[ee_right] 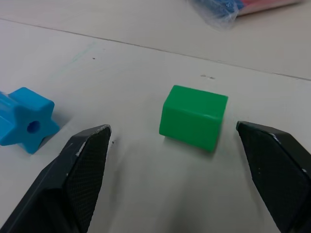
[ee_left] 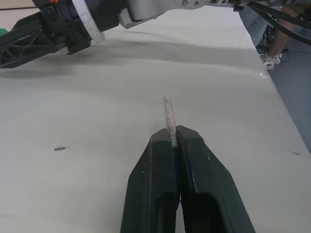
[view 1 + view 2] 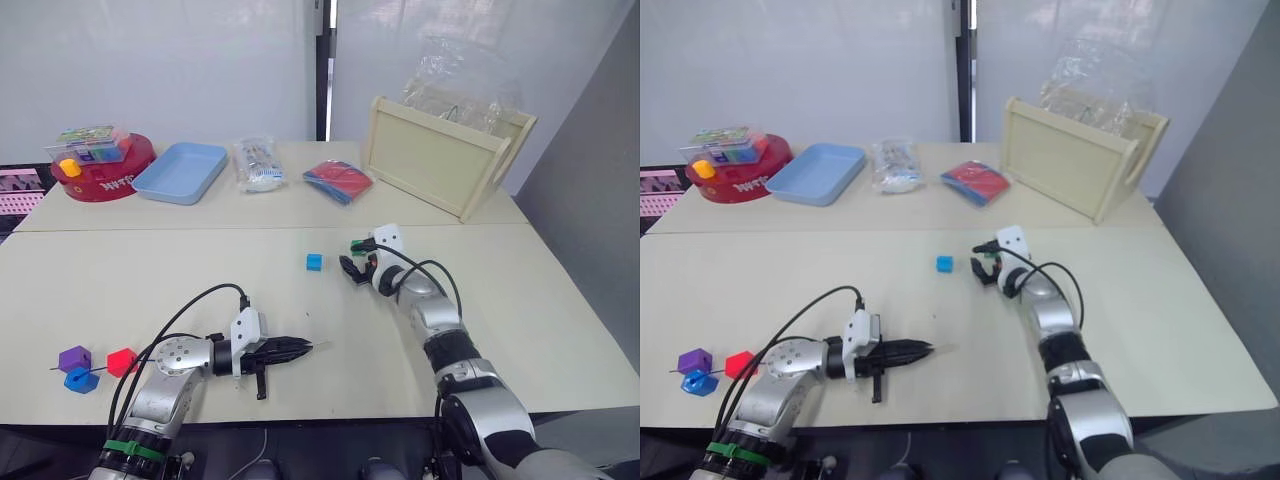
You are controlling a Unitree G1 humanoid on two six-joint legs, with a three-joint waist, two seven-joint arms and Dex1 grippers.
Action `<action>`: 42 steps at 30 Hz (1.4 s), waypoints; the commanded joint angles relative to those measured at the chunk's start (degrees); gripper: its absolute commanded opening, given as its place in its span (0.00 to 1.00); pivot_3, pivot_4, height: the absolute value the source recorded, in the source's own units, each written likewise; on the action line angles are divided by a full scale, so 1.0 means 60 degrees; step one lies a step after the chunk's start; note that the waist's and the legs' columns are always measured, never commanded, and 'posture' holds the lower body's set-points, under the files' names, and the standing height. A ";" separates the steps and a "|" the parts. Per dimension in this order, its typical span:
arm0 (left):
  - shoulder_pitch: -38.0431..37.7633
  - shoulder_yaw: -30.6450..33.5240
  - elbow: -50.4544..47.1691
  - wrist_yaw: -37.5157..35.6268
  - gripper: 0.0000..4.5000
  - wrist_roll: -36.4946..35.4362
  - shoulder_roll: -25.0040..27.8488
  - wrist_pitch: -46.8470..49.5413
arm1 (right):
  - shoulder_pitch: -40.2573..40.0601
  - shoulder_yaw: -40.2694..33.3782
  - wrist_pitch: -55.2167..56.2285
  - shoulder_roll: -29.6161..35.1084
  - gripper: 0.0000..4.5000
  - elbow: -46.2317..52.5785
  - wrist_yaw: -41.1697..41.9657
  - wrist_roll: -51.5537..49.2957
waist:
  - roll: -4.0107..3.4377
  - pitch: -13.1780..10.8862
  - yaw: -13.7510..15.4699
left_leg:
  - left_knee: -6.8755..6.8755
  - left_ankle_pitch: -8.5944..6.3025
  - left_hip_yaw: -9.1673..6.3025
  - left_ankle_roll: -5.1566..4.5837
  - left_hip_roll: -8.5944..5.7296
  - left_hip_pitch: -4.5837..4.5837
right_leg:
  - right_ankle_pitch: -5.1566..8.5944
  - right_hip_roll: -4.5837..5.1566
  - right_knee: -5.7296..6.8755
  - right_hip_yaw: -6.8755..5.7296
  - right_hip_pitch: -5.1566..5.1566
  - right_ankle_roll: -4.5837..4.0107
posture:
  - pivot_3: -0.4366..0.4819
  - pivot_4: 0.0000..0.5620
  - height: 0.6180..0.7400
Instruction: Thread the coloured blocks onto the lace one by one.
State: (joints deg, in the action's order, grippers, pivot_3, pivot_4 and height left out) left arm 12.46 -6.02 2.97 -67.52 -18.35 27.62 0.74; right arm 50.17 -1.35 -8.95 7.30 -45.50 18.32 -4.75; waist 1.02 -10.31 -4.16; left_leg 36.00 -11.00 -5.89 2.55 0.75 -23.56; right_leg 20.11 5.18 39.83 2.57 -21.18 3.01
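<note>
Left gripper [image 2: 176, 138] pinches lace tip [image 2: 168, 112] (right gripper [image 1: 175, 141] spread).

Green block [image 1: 194, 116]: smooth plastic, slight sheen. Light blue block [image 1: 25, 119]: same plastic. Lace tip [image 2: 169, 114]: pale, rough, fibrous. Table [image 3: 200, 270]: matt, smooth. Crate [image 3: 440, 155]: pale unfinished wood. Gripper fingers [image 1: 82, 170]: black, finely textured pads.

You had even, bright, diffuse light over the whole table [image 3: 200, 270], with no hard glare on its pale top. Shadows were soft and short: a faint one lay under the left gripper [image 3: 300, 347] and another beneath the green block [image 1: 193, 116]. Your wrist views were sharp up close, while the far background in the left one went soft.
</note>
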 commanded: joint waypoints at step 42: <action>0.0870 -0.0791 0.0751 0.0400 0.00 0.0892 -0.0482 -0.0791 | -0.5297 -0.1151 -1.1654 -0.0509 0.62 1.3650 -0.1293 -0.3528 | -0.0009 0.0005 0.0073 | -0.0012 -0.0003 -0.0013 -0.0006 -0.0002 -0.0018 | 0.0000 -0.0009 -0.0011 0.0005 -0.0003 0.0000 | 0.48 0.27 1.00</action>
State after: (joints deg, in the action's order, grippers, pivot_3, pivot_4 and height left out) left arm 17.41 -10.52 8.12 -65.69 -13.62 23.97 -3.40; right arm 16.87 -5.43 -77.07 4.80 33.00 10.48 -23.93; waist 0.96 -10.29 -3.73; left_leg 35.93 -11.02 -5.96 2.52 0.73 -23.66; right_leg 20.12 5.13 39.76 2.61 -21.20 3.00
